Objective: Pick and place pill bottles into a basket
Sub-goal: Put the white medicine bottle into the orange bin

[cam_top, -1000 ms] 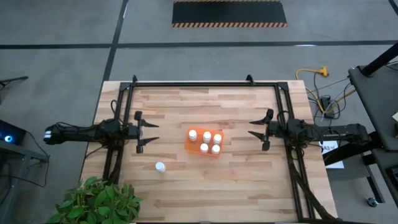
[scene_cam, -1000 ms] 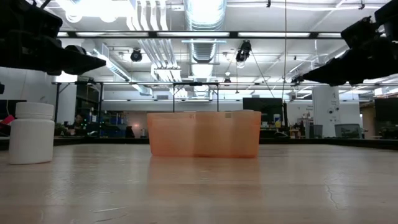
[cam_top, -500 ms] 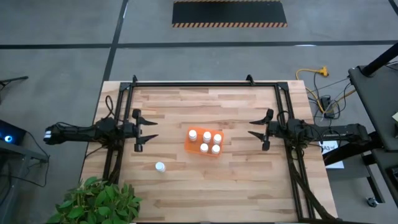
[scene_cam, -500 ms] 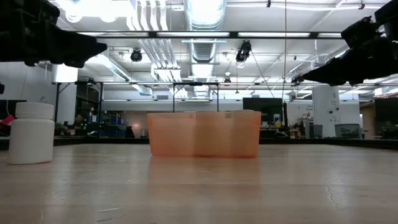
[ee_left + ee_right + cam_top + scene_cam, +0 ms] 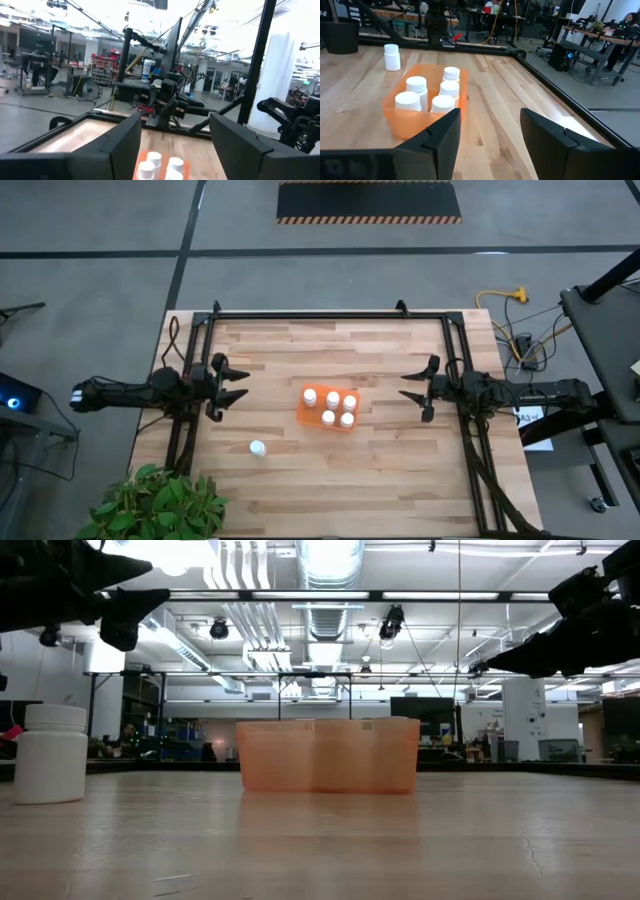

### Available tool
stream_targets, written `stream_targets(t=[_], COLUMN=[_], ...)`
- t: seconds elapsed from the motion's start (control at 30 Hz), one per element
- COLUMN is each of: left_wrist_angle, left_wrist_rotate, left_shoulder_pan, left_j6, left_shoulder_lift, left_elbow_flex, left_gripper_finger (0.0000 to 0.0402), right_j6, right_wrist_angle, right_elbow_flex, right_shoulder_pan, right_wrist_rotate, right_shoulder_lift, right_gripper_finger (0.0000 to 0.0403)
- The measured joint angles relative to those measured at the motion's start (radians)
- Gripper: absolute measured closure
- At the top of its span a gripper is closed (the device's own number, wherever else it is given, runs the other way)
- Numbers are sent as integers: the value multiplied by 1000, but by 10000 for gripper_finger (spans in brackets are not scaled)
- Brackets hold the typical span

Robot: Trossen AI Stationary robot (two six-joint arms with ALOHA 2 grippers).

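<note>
On the table, one pill bottle stands upright.

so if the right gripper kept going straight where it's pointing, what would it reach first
Probably the orange basket holding five pill bottles. The right gripper is open, raised and pointing at it, so it might pass above the bottles.

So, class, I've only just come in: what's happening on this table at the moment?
Two robot arms are packing pill bottles into an orange basket at mid-table. Five bottles stand in it; one bottle stands alone on the wood, on the left arm's side. Neither arm holds anything: the left gripper and the right gripper are both open, raised above the table on either side of the basket.
</note>
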Motion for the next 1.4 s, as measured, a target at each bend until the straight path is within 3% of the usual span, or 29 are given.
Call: stream_targets(t=[0.47,0.8,1.0,1.4], left_wrist_angle=[-8,12,1,-307], left_wrist_rotate=[8,237,350,387], left_shoulder_pan=[0,-1,-1,-26], left_j6=[-19,-8,82,202], left_shoulder_lift=[88,221,358,671], left_elbow_flex=[0,39,75,289], left_gripper_finger=[184,184,184,184], right_j6=[-1,0,1,-1], right_wrist_angle=[0,0,0,0], right_elbow_flex=[0,0,0,0], right_shoulder_pan=[0,0,0,0], right_wrist_rotate=[0,0,0,0], right_shoulder_lift=[0,0,0,2], right_gripper_finger=[209,209,209,209])
